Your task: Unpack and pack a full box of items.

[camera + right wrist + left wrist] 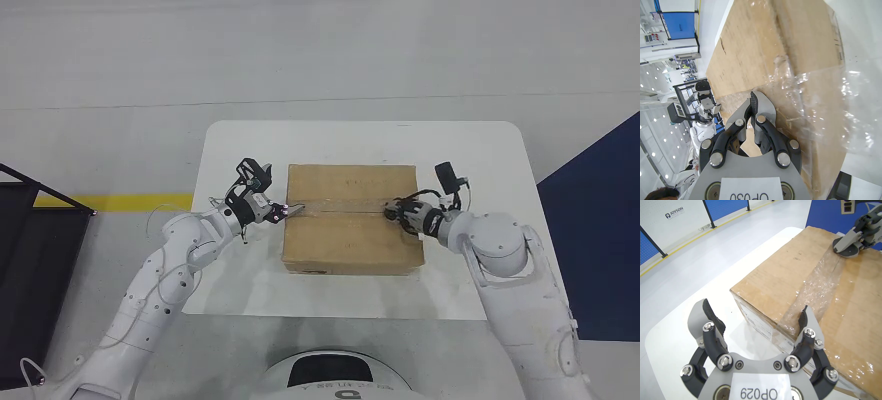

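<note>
Box [350,225] sits mid-table [240,290], flaps closed, clear tape [340,208] running along the centre seam from the left edge to the right edge. Left side: left gripper [290,210] is at the box's left edge, level with the seam, jaws wide apart and holding nothing. In its wrist view one finger [804,317] is over the tape end at the top corner, and the other hangs off the side above the table. Centre: tape looks wrinkled and glossy, with the cardboard under it flat and undented. Right side: right gripper [392,210] rests on the seam a little in from the box's right edge, jaws closed, tips [752,94] right at the tape on the box's top face. Can't tell if any film is pinched between them. Handling guess: the box is full, so likely heavy. Cardboard is stiff, but the flaps will flex once freed. Tape is slick and thin and may tear or stretch. Best hold is the loose tape end at either edge, then the flap edges at the seam, not the whole box.
</note>
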